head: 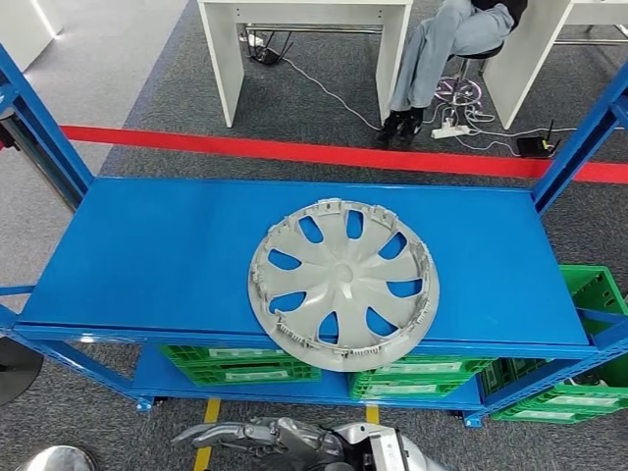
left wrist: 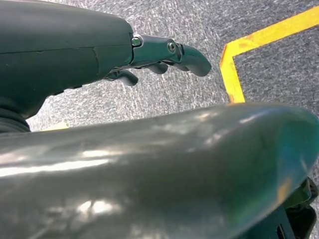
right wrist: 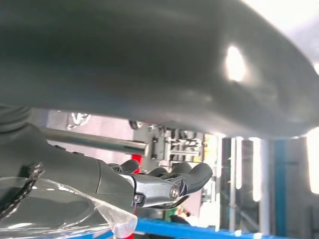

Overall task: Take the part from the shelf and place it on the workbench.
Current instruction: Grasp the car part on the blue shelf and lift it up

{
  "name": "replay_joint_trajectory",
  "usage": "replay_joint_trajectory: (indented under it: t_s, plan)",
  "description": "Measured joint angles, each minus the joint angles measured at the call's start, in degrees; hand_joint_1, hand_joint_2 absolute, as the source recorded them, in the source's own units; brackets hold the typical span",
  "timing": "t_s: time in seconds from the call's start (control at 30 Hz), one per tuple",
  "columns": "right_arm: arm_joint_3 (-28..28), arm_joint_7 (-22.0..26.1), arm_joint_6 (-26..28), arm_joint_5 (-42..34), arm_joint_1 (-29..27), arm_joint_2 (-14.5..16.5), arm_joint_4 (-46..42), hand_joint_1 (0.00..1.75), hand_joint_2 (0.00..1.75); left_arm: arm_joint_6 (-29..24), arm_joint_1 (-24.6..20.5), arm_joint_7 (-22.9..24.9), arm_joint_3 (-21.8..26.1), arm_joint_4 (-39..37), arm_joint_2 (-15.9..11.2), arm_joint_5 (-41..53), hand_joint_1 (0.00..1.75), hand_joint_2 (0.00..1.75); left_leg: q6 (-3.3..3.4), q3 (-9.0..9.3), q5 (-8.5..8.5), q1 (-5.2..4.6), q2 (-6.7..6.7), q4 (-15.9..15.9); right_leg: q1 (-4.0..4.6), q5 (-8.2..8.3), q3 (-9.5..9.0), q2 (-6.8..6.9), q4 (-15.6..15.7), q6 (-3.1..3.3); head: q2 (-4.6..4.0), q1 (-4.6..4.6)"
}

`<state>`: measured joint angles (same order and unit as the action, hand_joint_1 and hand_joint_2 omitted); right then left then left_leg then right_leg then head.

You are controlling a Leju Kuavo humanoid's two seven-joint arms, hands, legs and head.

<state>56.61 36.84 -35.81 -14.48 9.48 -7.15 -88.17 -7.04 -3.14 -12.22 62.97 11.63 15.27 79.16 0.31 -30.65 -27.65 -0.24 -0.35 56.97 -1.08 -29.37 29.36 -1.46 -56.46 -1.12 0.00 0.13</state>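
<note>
Blue shelf (head: 148,255) carries the grey wheel cover (head: 342,285) overhanging its near edge, just ahead of the right robot hand (head: 244,434), fingers extended, empty; left robot hand (left wrist: 165,55) hangs loose, empty.

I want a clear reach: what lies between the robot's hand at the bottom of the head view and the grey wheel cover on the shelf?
In the head view, between the hand and the wheel cover lie the blue shelf's front edge and green crates on the lower level.
</note>
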Motion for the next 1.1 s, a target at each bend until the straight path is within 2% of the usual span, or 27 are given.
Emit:
replay_joint_trajectory:
  t_s: [0.23, 0.3, 0.37, 0.5, 0.57, 0.73, 0.97, 1.1]
  plan:
    - [1.1, -0.8, 1.1, -0.7, 0.7, -0.6, -4.0, 0.0, 0.0, -0.2, 0.0, -1.4, 0.0, 0.0, 0.0, 0.0, 0.0, 0.0, 0.0, 0.0, 0.0, 0.0, 0.0, 0.0, 0.0, 0.01, 0.0, 0.0, 0.0, 0.0, 0.0, -0.01]
    - [1.2, -2.9, 5.2, 1.3, 0.6, -0.6, -5.7, 0.0, 0.87, -0.6, 0.0, -1.7, 0.0, 0.0, 0.1, -0.5, 0.0, 0.0, 0.0, 0.01, 0.0, 0.0, 0.0, 0.0, 0.0, 0.0, 0.0, 0.0, 0.0, 0.0, 0.0, -0.01]
    - [1.1, -5.4, 13.3, 7.0, 0.2, -0.8, -7.1, 0.0, 1.75, -1.3, 0.1, -2.1, 0.1, 0.0, 0.1, -1.5, 0.0, 0.0, 0.0, 0.01, 0.0, 0.0, 0.0, 0.0, 0.0, 0.0, 0.02, 0.01, 0.0, 0.0, 0.0, -0.01]
    - [-1.5, -7.9, 34.6, 26.4, -2.5, -3.4, -9.5, 0.0, 1.75, -3.1, 0.2, -3.4, 0.7, -0.1, 0.2, -3.3, 0.0, 0.0, 0.0, -0.01, 0.0, -0.03, -0.1, 0.0, -0.02, 0.0, 0.0, 0.09, 0.0, -0.01, 0.0, -0.01]
    - [-3.5, -8.7, 41.6, 33.9, -3.6, -5.0, -10.5, 0.0, 1.75, -3.6, 0.3, -3.7, 1.1, -0.2, 0.3, -3.8, 0.0, 0.0, 0.0, -0.01, 0.0, -0.07, -0.08, 0.0, -0.06, 0.02, 0.02, 0.01, 0.0, -0.04, 0.0, -0.01]
    - [-5.5, -10.2, 47.0, 39.8, -5.0, -6.3, -12.0, 0.0, 1.75, -4.1, 0.3, -3.9, 1.7, -0.5, 0.3, -4.1, 0.0, 0.0, 0.0, 0.0, 0.0, -0.09, -0.07, 0.0, -0.08, 0.04, 0.04, 0.02, 0.0, -0.06, 0.0, -0.02]
    - [-7.2, -15.2, 63.7, 55.6, -7.5, -7.2, -13.0, 0.0, 1.75, -5.3, 0.3, -3.8, 2.6, -0.5, 0.6, -4.7, 0.0, 0.0, 0.0, -0.01, 0.0, -0.08, -0.08, 0.0, -0.07, 0.03, 0.05, 0.03, 0.0, -0.06, 0.0, -0.02]
    - [-8.1, -18.7, 69.7, 62.6, -9.4, -7.3, -13.1, 0.0, 1.75, -5.4, 0.3, -3.3, 3.0, -0.5, 0.7, -4.8, 0.0, 0.0, 0.0, -0.02, 0.0, -0.08, -0.08, 0.0, -0.07, 0.03, 0.05, 0.02, 0.0, -0.06, 0.0, -0.02]
